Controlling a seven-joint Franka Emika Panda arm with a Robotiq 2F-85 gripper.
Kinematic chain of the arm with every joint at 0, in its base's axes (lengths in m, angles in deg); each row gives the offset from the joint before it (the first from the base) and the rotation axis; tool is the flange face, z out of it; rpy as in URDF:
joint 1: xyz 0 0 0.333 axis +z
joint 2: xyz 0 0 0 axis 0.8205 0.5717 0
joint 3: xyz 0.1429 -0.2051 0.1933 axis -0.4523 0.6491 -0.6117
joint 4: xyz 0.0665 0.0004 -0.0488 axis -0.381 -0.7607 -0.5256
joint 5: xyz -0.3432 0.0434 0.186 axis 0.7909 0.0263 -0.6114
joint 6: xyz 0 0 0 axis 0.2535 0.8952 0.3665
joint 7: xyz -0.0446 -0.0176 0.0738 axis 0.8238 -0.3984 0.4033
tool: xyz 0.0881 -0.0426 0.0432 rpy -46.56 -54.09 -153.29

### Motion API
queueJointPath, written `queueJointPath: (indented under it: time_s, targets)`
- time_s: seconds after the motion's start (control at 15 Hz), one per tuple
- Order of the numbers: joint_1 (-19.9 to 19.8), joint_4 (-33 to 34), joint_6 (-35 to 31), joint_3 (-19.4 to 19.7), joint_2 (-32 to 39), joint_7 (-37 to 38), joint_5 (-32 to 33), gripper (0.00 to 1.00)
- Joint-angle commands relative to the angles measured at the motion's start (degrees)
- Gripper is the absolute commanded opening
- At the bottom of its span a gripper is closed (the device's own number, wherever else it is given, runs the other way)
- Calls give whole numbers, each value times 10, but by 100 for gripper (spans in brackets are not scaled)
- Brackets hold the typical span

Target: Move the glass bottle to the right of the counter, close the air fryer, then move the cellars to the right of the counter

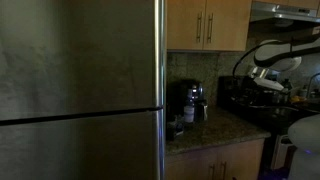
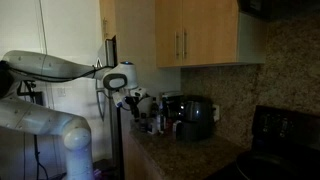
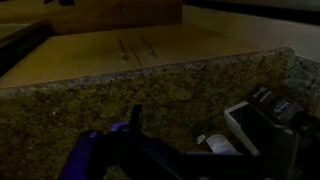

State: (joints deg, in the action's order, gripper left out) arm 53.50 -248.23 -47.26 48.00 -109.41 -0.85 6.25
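The glass bottle (image 1: 198,100) is standing upright on the table (image 1: 215,128), just at 9 o'clock of the air fryer (image 1: 183,100) in an exterior view, its paler top showing against the dark backsplash. It is looking stiff, smooth and breakable, probably fairly heavy for its width and top-heavy enough to tip. I am judging that the body, a little below the neck, is offering the safest hold, with the squeeze kept firm, since glass slips.

The pincer (image 2: 133,100) is hanging in the air above the table, at 9 o'clock of the air fryer (image 2: 195,118). In the wrist view the pincer (image 3: 135,140) is showing only as dark shapes at 6 o'clock. It is standing fully open, and nothing is showing between its fingers.

A small pale thing, possibly one of the cellars (image 1: 176,126), is sitting at the fryer's 7 o'clock, too small to make out. The fryer itself is crowding the bottle on one side. The fridge (image 1: 80,90) is walling off the table's end, and the stove (image 2: 285,125) is lying at 3 o'clock, bounding the way rightward.
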Motion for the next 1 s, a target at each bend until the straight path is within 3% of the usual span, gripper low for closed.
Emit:
queueJointPath:
  time_s: [0.0, 0.4, 0.47, 0.73, 0.93]
  targets:
    - [-8, -5, 5, -7, 2, -6, -7, 100]
    - [-9, 5, 7, -8, 1, -6, -11, 100]
    - [-2, 5, -21, -52, 52, 18, 3, 100]
    - [41, 41, -88, -155, 127, 73, -1, 100]
    - [10, 108, -143, -198, 193, 160, 25, 100]
